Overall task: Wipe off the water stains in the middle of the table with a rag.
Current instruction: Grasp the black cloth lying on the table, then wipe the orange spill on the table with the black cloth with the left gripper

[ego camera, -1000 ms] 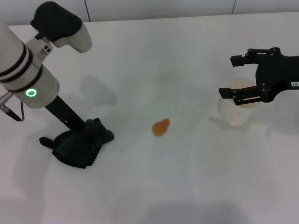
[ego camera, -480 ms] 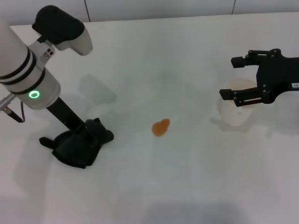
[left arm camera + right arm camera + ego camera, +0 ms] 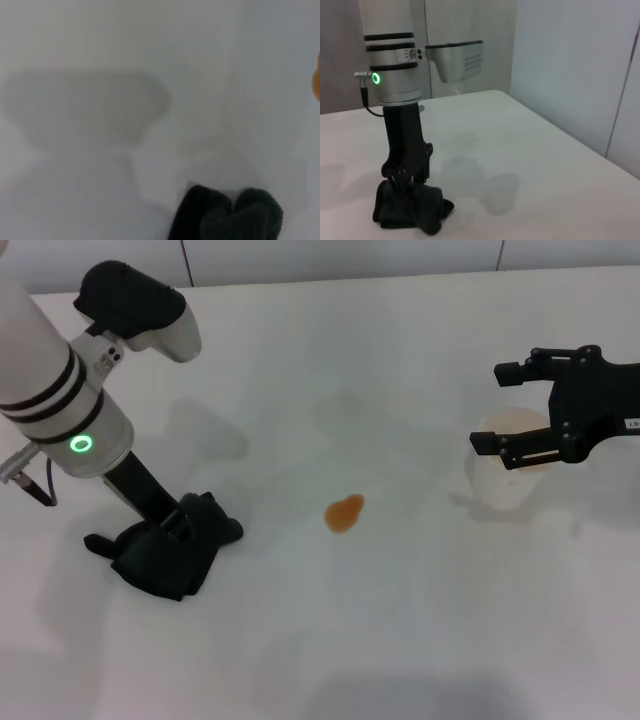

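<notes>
The water stain [image 3: 345,512] is a small orange blob in the middle of the white table [image 3: 400,620]; it also shows at the edge of the left wrist view [image 3: 317,75]. The black rag [image 3: 160,560] lies lumped on the table to the left of the stain, also seen in the left wrist view [image 3: 225,215] and the right wrist view [image 3: 410,210]. My left gripper [image 3: 175,528] points down into the rag, its fingers closing on the folds [image 3: 404,177]. My right gripper [image 3: 500,405] is open and hovers at the right.
A pale cup [image 3: 505,490] stands on the table under my right gripper, to the right of the stain. Bare white tabletop lies between the rag and the stain.
My left arm has leaned slightly to the right over the rag. The rag stays in place on the table. The right arm has not moved.
</notes>
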